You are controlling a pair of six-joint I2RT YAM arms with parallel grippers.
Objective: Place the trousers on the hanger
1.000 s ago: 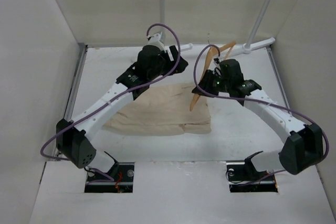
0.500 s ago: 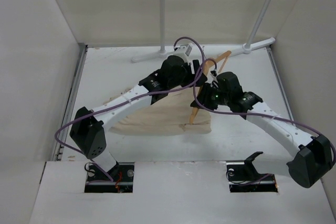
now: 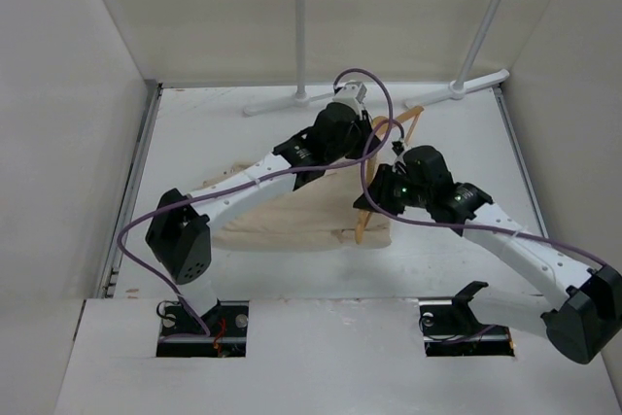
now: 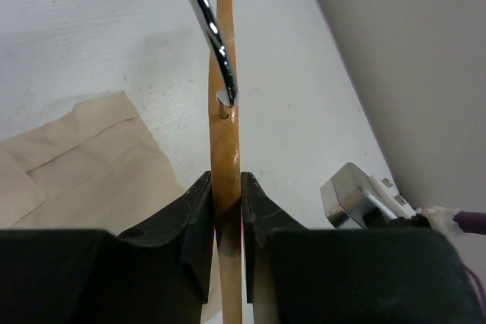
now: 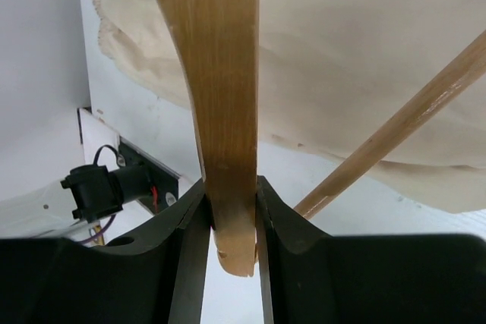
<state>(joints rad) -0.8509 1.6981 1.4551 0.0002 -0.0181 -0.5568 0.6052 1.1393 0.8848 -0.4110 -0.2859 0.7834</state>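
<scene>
Left hand [image 4: 225,181]: clamped on hanger [image 4: 225,138] below hook [image 4: 206,22]. Right hand [image 5: 230,187]: clamped on hanger end. Trousers [image 3: 292,209]: on desk [image 3: 199,133].

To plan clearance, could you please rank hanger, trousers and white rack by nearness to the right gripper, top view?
1. hanger, clamped in the right gripper.
2. trousers, just left of it.
3. white rack, at the far edge.

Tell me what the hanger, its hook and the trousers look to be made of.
Hanger: wood, by the orange-tan grain streaks, with a smooth, slightly glossy finish. Hook: polished metal, probably chromed steel, given its mirror-like highlights. Trousers: matte beige woven cloth, likely cotton; it folds and creases softly.
</scene>
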